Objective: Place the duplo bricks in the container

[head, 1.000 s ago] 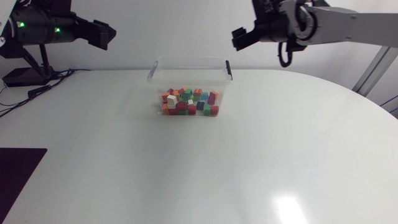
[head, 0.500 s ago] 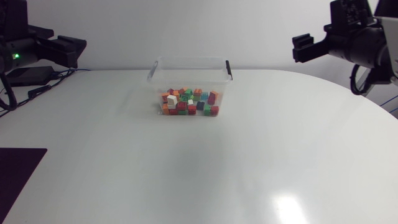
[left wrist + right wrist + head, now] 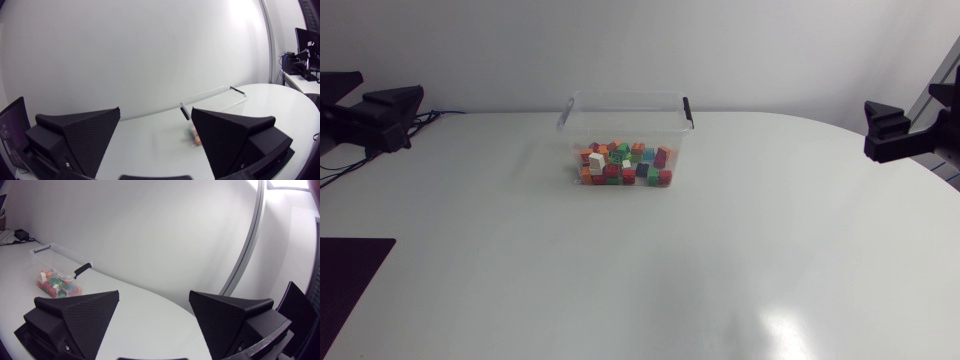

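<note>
White table (image 3: 720, 260), clear container (image 3: 625, 96) holding duplo bricks (image 3: 625, 166), left hand (image 3: 156, 112) spread, right hand (image 3: 154, 294) spread

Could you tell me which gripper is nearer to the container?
Left, slightly. The left gripper hangs left of the container; the right gripper, farther off to its right.

A broad, glossy white worktop (image 3: 740, 230) with a rounded far edge fills the scene. Behind the worktop stands a plain pale grey wall (image 3: 620, 45). A soft glare (image 3: 782, 330) lies on the worktop's near right part, and a dark rectangular patch (image 3: 345, 285) at its near left corner
</note>
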Controlling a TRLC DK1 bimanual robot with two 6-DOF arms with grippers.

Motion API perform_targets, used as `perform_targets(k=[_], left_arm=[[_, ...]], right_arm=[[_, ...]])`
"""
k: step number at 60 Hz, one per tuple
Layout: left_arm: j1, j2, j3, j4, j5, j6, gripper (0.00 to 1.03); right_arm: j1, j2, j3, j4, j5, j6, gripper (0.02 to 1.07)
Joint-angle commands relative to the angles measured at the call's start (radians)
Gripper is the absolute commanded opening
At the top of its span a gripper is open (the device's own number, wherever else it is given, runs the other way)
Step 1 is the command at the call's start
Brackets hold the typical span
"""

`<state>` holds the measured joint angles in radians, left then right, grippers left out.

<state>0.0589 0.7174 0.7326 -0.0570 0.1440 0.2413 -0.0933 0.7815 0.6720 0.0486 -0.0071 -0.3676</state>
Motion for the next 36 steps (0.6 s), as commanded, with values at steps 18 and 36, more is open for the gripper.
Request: perform_targets(k=[18,36], left_arm=[[-0.005,-0.260,-0.223,0.005,-0.011,-0.091,0.99],[-0.021,-0.403,-0.377,0.019,-0.049,-0.136,0.99]], right_arm=[[-0.006,-0.317,-0.189,-0.115,-0.013,-0.021,1.03],[0.019,-0.471,-0.335,-0.105,-0.008,0.090,1.03]])
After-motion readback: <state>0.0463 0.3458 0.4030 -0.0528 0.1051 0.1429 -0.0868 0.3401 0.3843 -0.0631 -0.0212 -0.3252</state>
